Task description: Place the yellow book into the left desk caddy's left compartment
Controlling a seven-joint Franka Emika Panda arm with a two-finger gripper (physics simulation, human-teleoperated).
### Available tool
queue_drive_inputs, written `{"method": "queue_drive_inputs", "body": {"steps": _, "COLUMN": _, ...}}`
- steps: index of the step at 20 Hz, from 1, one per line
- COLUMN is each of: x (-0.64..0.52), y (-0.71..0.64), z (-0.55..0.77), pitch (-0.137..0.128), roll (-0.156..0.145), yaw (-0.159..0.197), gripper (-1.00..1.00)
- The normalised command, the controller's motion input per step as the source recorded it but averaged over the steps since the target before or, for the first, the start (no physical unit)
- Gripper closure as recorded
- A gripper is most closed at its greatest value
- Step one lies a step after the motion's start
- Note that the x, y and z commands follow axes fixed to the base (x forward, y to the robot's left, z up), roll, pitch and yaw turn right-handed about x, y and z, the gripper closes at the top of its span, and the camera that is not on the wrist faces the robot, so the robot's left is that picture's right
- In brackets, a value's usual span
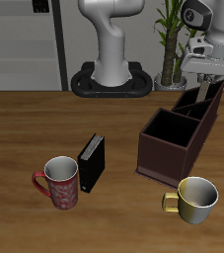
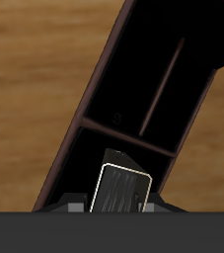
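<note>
Your gripper (image 1: 208, 83) hovers over the far end of the left desk caddy (image 1: 178, 133), fingers pinched on the yellow book (image 2: 121, 190), which hangs upright just above a back compartment beside a divider. Nearer the table's front edge, a yellow mug (image 1: 195, 200) sits close to the caddy's front wall. Well apart from it stand a black book (image 1: 91, 162) and a red mug (image 1: 60, 182).

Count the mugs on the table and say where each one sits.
2. The red mug stands beside the black book; the yellow mug stands near the table's front edge, before the desk caddy.
</note>
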Motion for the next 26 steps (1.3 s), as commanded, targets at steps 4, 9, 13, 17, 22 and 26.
{"method": "queue_drive_inputs", "body": {"steps": 4, "x": 0.05, "y": 0.11, "z": -0.25, "pitch": 0.052, "roll": 0.017, "yaw": -0.024, "gripper": 1.0}}
{"method": "queue_drive_inputs", "body": {"steps": 9, "x": 0.09, "y": 0.08, "z": -0.4, "pitch": 0.054, "roll": 0.025, "yaw": -0.003, "gripper": 1.0}}
{"method": "queue_drive_inputs", "body": {"steps": 13, "x": 0.14, "y": -0.05, "z": -0.55, "pitch": 0.101, "roll": 0.002, "yaw": -0.007, "gripper": 1.0}}
{"method": "queue_drive_inputs", "body": {"steps": 17, "x": 0.09, "y": 0.08, "z": -0.45, "pitch": 0.094, "roll": 0.047, "yaw": -0.023, "gripper": 1.0}}
{"method": "queue_drive_inputs", "body": {"steps": 22, "x": -0.01, "y": 0.05, "z": -0.01, "pitch": 0.013, "roll": 0.027, "yaw": -0.001, "gripper": -1.0}}
{"method": "queue_drive_inputs", "body": {"steps": 26, "x": -0.03, "y": -0.01, "z": 0.13, "pitch": -0.019, "roll": 0.001, "yaw": -0.001, "gripper": -1.0}}
